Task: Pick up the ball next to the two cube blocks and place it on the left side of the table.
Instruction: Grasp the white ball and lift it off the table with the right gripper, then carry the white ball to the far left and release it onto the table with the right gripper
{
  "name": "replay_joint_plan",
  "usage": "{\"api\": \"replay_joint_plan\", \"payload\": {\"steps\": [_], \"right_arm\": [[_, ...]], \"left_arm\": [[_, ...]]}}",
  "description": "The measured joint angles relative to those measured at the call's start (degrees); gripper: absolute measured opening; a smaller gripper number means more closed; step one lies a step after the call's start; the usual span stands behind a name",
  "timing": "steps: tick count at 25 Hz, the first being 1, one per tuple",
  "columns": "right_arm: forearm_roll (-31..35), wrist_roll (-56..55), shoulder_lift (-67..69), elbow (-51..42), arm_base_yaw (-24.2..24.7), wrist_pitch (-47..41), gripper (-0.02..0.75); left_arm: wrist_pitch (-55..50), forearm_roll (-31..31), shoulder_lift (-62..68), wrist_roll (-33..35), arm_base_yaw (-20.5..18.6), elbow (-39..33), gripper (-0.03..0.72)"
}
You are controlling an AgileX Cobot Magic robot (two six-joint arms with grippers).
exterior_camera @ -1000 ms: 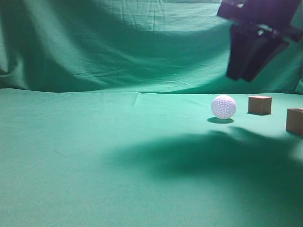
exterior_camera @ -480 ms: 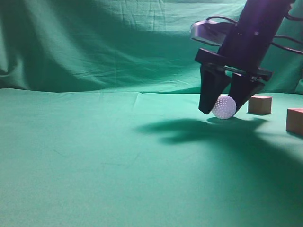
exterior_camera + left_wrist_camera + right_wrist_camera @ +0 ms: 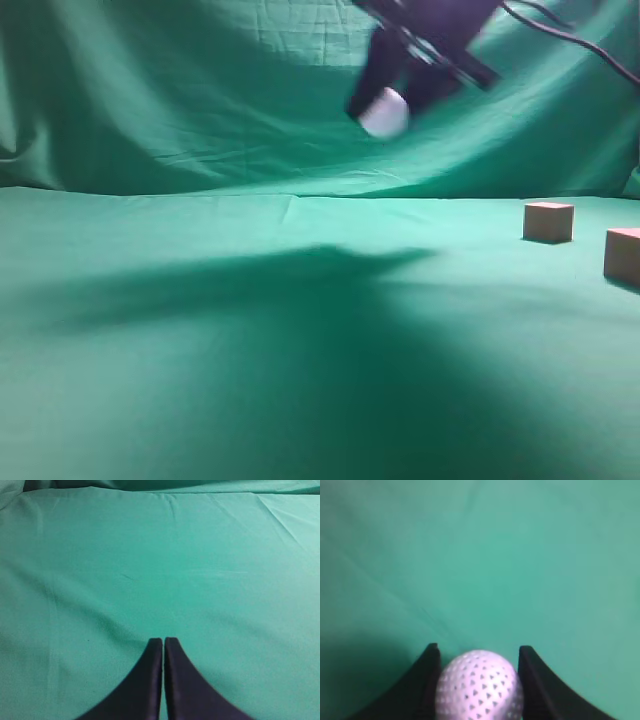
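- The small white dimpled ball point(image 3: 479, 685) sits clamped between the two dark fingers of the right gripper point(image 3: 479, 680), one finger pressing each side of it.
- In the exterior view the right gripper point(image 3: 392, 108) is blurred and hangs high above the broad green cloth table point(image 3: 200, 400), with the ball point(image 3: 385, 113) at its tips, well clear of the surface.
- The two reddish-brown wooden cube blocks point(image 3: 549, 221) rest on the cloth below and to the right of that gripper, well apart from it.
- The left gripper point(image 3: 163, 642) has its fingers pressed together on nothing, with bare cloth ahead of it.
- Judged from this, the pick is done; the carry leftward, the lowering and the release remain.
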State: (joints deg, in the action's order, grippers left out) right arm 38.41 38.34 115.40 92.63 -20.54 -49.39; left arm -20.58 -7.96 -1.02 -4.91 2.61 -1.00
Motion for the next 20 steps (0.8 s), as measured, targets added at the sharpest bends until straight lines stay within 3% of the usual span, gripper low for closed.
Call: {"api": "replay_joint_plan", "payload": {"steps": [3, 12, 20], "right_arm": [[4.98, 6.53, 0.61, 5.27, -4.83, 4.66, 0.313], [13.28, 19.89, 13.53, 17.9, -23.85, 31.37, 0.313], [16.97, 21.92, 33.98, 35.91, -29.53, 35.7, 0.313]], "left_arm": [[0.0, 0.0, 0.0, 0.0, 0.0, 0.0, 0.0], [0.0, 0.0, 0.0, 0.0, 0.0, 0.0, 0.0], [0.0, 0.0, 0.0, 0.0, 0.0, 0.0, 0.0]]}}
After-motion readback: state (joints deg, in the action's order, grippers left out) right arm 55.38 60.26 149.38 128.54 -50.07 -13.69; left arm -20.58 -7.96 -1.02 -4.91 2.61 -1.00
